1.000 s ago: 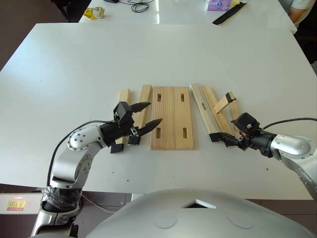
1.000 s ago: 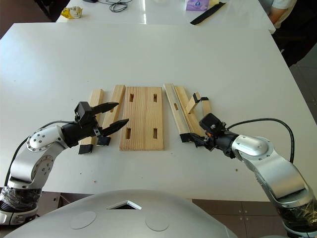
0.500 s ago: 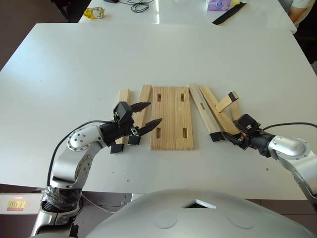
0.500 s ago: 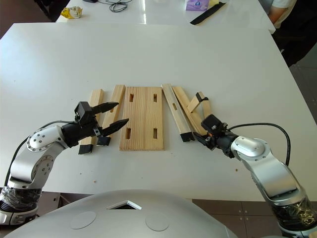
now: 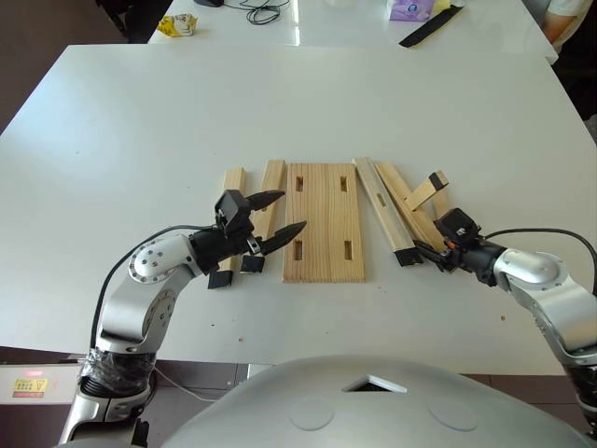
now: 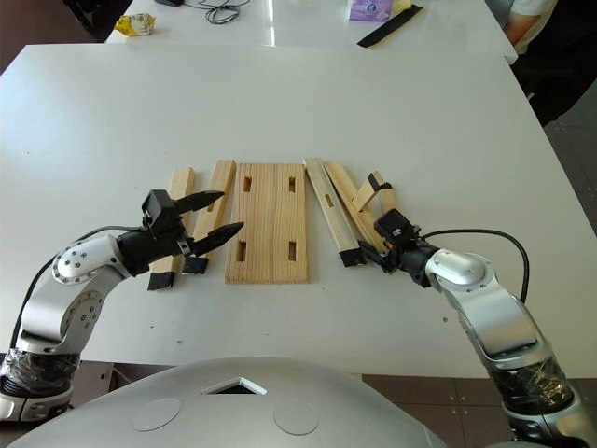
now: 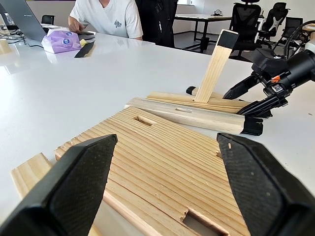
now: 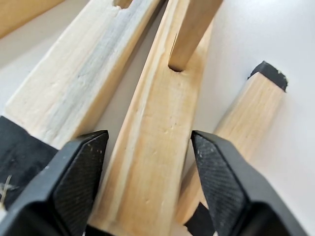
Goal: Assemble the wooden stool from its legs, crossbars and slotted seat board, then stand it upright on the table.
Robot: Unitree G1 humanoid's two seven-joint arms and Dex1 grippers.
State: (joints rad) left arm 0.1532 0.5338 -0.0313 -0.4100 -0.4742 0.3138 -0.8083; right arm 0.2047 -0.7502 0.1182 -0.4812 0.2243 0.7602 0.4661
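Note:
The slotted seat board (image 5: 323, 222) lies flat mid-table. Two legs (image 5: 233, 187) (image 5: 271, 180) lie to its left. On its right lie a slotted leg (image 5: 381, 207) and a leg (image 5: 409, 210) with a crossbar (image 5: 424, 193) stuck in it and leaning up. A short piece (image 5: 442, 203) lies beside them. My left gripper (image 5: 291, 212) hovers open over the board's left edge, nothing between its fingers (image 7: 74, 191). At the near end of the crossbar leg (image 8: 157, 123) my right gripper (image 5: 431, 250) is open, with its fingers (image 8: 78, 182) on either side.
The white table (image 5: 187, 112) has wide free room beyond and beside the parts. A second table behind holds a yellow packet (image 5: 177, 23), a purple pack (image 5: 410, 9), a black strip (image 5: 424, 26) and cables.
My right gripper has moved in toward the right-hand legs and now straddles the crossbar leg's near end. Those legs shifted slightly. The left arm has kept still.

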